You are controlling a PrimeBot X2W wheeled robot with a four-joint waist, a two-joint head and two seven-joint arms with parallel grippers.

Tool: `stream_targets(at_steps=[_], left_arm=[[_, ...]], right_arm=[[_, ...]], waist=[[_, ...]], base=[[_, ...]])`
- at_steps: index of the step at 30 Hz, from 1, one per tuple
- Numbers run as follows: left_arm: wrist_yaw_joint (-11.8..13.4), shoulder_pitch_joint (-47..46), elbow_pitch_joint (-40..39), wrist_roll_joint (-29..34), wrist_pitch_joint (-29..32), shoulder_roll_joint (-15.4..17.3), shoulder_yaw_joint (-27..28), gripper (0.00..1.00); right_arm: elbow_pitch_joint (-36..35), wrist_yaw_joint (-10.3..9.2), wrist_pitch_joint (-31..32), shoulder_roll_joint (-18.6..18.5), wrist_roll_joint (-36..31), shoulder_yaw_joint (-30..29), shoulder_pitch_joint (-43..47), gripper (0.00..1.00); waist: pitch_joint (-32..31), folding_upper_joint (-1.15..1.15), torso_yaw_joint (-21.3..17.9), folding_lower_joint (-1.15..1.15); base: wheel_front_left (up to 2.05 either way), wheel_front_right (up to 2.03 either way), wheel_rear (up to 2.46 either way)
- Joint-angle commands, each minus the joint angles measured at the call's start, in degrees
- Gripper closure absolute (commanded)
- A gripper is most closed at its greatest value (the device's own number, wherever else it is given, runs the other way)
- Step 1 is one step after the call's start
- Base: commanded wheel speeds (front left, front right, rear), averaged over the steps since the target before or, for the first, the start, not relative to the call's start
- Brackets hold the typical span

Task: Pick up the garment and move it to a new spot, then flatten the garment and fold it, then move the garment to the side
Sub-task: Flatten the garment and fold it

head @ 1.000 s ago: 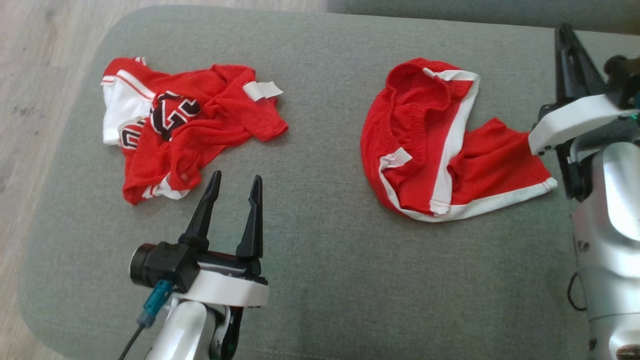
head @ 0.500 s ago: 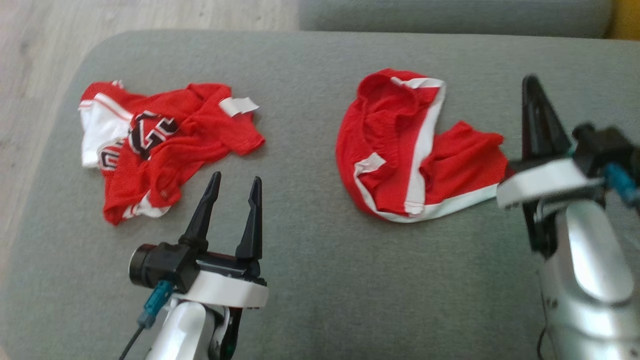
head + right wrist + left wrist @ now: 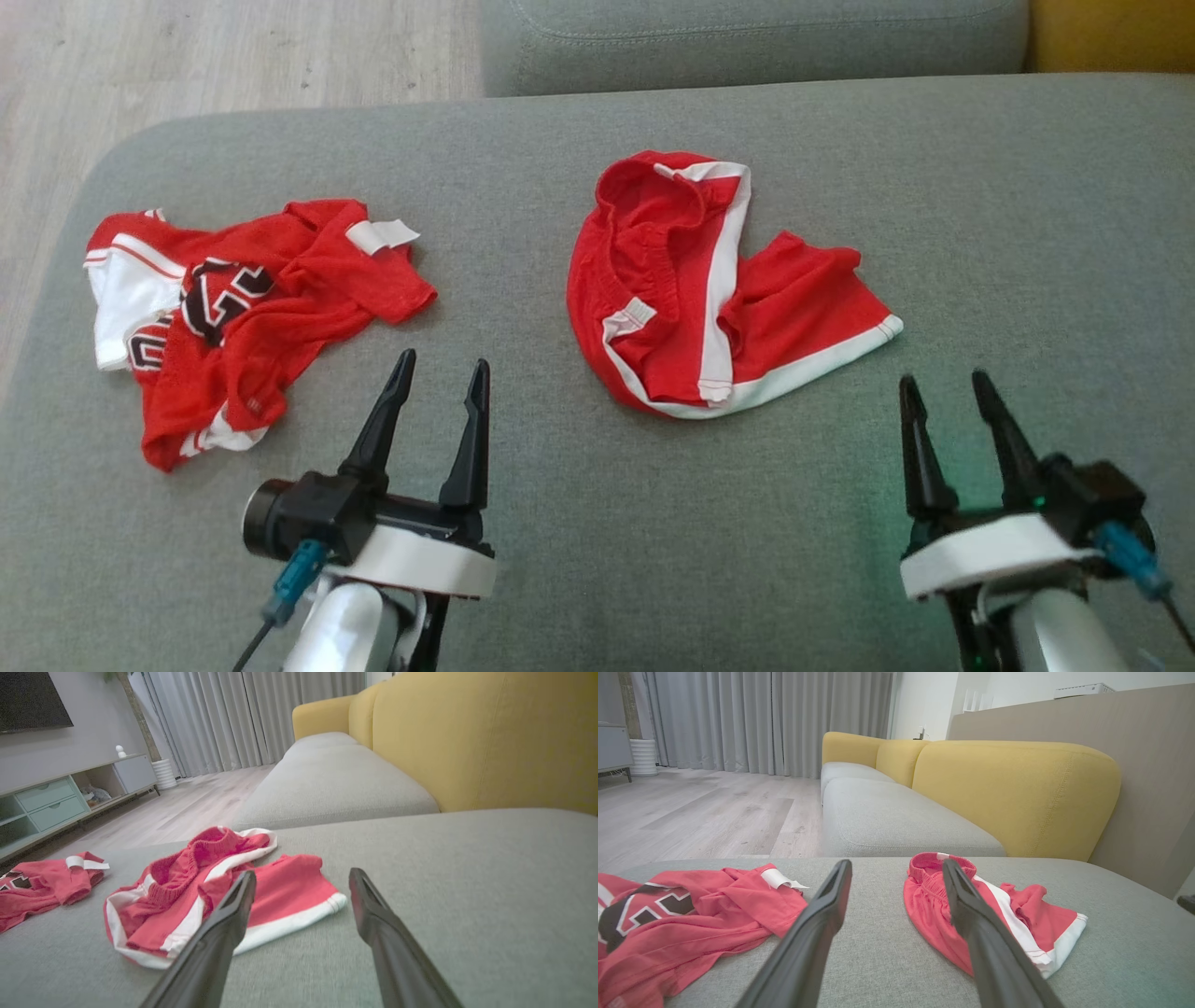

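Red shorts with white trim [image 3: 672, 289] lie crumpled in the middle of the grey sofa cushion [image 3: 653, 523]; they also appear as the shorts [image 3: 924, 905] and the shorts [image 3: 187, 891] in the wrist views. A red jersey with dark lettering [image 3: 252, 308] lies bunched at the left, seen too as the jersey [image 3: 691, 924] and the jersey [image 3: 42, 886]. My left gripper [image 3: 442, 362] [image 3: 896, 863] is open and empty, between the two garments and nearer the cushion's front. My right gripper [image 3: 942, 379] [image 3: 302, 873] is open and empty, just off the shorts' right leg hem.
A second grey seat [image 3: 747, 37] adjoins the cushion at the back. Yellow backrests [image 3: 1008, 793] rise on the right side. Wooden floor [image 3: 233, 56] lies beyond the cushion's rounded left edge. A low TV cabinet [image 3: 46, 798] stands across the room.
The head camera has shifted. My right gripper, shut at the shorts' right hem before, has drawn back toward the front and now stands open, apart from the shorts. The left gripper has moved a little.
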Motion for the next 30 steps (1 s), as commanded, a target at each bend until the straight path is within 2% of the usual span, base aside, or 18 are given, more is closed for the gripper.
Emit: stream_targets(at_steps=[1, 9, 13, 18, 22, 30], left_arm=[[-0.3, -0.9, -1.4, 0.6, -0.5, 0.5, 2.4, 0.0], [-0.5, -1.7, -1.3, 0.5, -0.5, 0.2, 2.1, 0.0], [-0.6, -2.3, -1.5, 0.4, -0.5, 0.0, 1.7, 0.0], [-0.6, -3.2, -1.5, 0.0, -0.5, -0.2, 1.6, 0.0], [-0.8, -3.7, -1.1, -0.1, -0.5, -0.3, 1.0, 0.0], [-0.7, -4.0, -0.9, -0.6, -0.5, -0.4, 0.5, 0.0]], right_arm=[[-2.1, -0.04, -0.9, -0.2, 0.6, 1.7, -1.3, 0.0], [-3.0, -0.04, -0.8, -0.2, -0.4, 3.1, -3.1, 0.0], [-2.8, -0.04, 1.4, -0.2, -2.2, 5.1, -5.7, 0.0], [0.8, -0.04, 5.5, -0.2, -4.5, 7.8, -9.6, 0.0], [4.9, -0.04, 8.5, -0.2, -3.8, 9.7, -11.9, 0.0], [10.7, -0.04, 8.4, -0.2, -2.2, 8.0, -15.4, 0.0]], waist=[[0.1, 0.0, 0.0, 0.01], [1.5, 0.0, 1.3, 0.01], [3.1, 0.0, 3.1, 0.01], [5.1, 0.0, 5.9, 0.01], [6.2, 0.0, 8.1, 0.01], [7.2, 0.0, 10.7, 0.01]], base=[[0.0, 0.0, 0.0], [0.0, 0.0, 0.0], [0.0, 0.0, 0.0], [0.0, 0.0, 0.0], [0.0, 0.0, 0.0], [0.0, 0.0, 0.0]])
